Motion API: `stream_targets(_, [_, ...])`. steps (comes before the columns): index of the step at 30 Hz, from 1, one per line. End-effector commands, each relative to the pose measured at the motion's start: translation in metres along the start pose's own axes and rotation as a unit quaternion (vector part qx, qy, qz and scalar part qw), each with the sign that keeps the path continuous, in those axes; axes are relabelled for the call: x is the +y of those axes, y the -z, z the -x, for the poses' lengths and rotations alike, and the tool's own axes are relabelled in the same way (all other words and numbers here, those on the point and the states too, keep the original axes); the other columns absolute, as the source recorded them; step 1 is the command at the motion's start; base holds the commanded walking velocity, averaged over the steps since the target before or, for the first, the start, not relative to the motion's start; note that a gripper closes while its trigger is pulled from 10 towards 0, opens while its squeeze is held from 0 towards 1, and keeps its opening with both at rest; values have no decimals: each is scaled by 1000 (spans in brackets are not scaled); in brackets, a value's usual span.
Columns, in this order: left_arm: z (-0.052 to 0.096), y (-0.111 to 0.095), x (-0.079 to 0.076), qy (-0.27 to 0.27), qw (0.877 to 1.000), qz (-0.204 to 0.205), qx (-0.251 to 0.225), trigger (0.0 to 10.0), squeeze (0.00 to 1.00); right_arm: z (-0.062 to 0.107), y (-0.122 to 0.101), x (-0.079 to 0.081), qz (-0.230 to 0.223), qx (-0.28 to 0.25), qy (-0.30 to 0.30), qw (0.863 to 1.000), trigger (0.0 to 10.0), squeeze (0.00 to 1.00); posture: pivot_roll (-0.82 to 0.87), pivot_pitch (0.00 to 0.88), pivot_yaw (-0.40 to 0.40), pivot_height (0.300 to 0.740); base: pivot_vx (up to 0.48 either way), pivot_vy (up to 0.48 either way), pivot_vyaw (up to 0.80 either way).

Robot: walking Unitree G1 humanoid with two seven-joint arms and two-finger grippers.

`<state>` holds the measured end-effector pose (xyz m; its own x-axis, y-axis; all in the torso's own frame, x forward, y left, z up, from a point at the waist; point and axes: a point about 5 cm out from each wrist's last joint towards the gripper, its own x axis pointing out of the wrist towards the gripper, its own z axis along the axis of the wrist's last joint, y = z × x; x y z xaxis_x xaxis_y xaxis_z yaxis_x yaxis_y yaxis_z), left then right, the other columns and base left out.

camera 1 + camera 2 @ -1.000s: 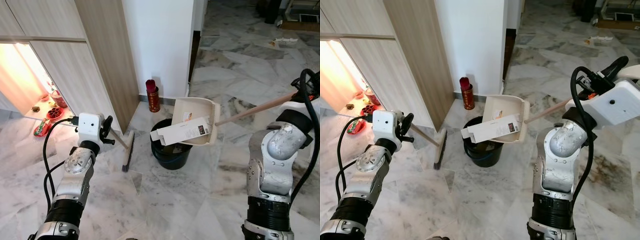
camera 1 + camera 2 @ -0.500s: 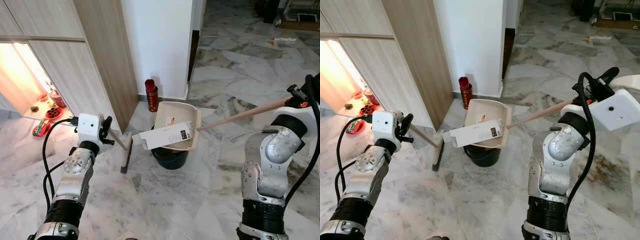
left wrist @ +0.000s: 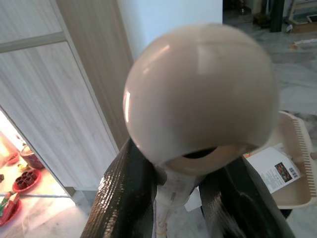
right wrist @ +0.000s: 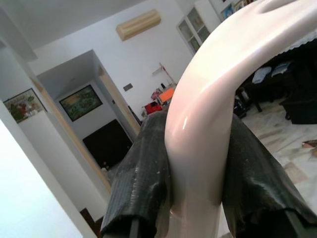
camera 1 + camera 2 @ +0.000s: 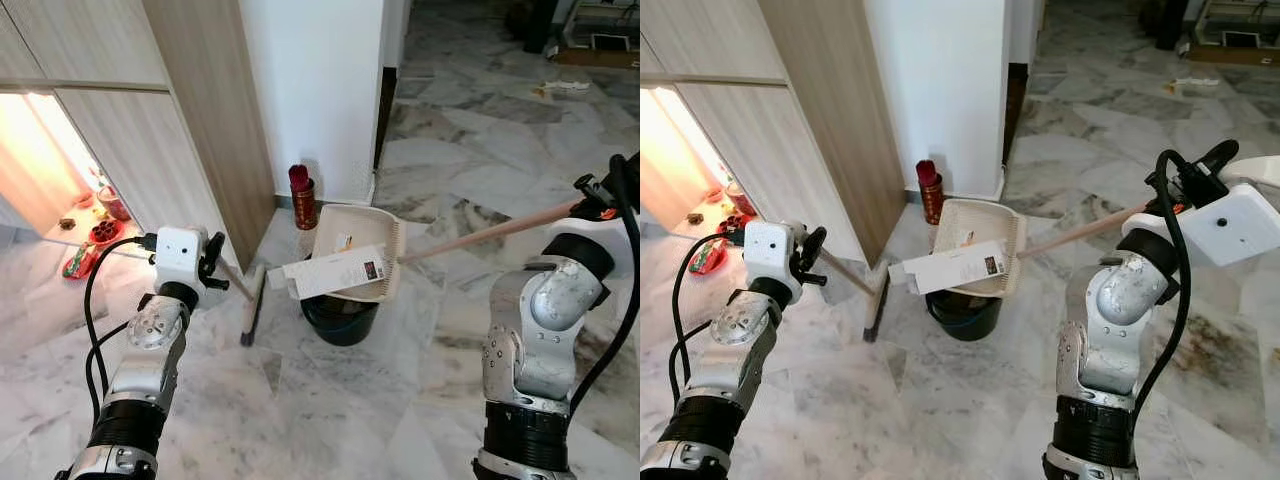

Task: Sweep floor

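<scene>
Dustpan has shifted left and tipped steeper over the black round bin (image 5: 340, 318). Beige plastic dustpan (image 5: 358, 252) still carries the white flat carton (image 5: 335, 271); dumping unfinished. Right jaws (image 4: 198, 173) clamp its handle, left jaws (image 3: 183, 193) clamp the beige broom (image 5: 254, 305), left of the bin.

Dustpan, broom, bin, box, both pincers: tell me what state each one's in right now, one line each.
Beige plastic dustpan: raised, tilted over the bin.
White flat cardboard box: lying across the dustpan's mouth, not yet in the bin.
Black round bin: upright on the floor, open-topped.
Beige broom: head resting on the marble floor.
Left pincer: shut on the broom handle.
Right pincer: shut on the dustpan handle.
Red cylindrical holder: upright by the wall.
</scene>
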<state>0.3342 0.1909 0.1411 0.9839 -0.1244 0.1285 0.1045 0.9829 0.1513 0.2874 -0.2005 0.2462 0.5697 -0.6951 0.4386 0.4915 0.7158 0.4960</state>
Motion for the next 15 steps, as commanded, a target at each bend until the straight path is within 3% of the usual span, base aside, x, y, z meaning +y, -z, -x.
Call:
stream_targets(1, [-2, -14, 6, -1, 999, -21, -29, 10000, 0, -1, -13, 7, -35, -32, -7, 999, 10000, 0, 105, 67, 64, 740, 315, 0, 0])
stream_targets(15, [-2, -14, 5, 1, 999, -23, -31, 10000, 0, -1, -12, 7, -37, -30, -9, 999, 10000, 0, 106, 62, 61, 740, 327, 0, 0])
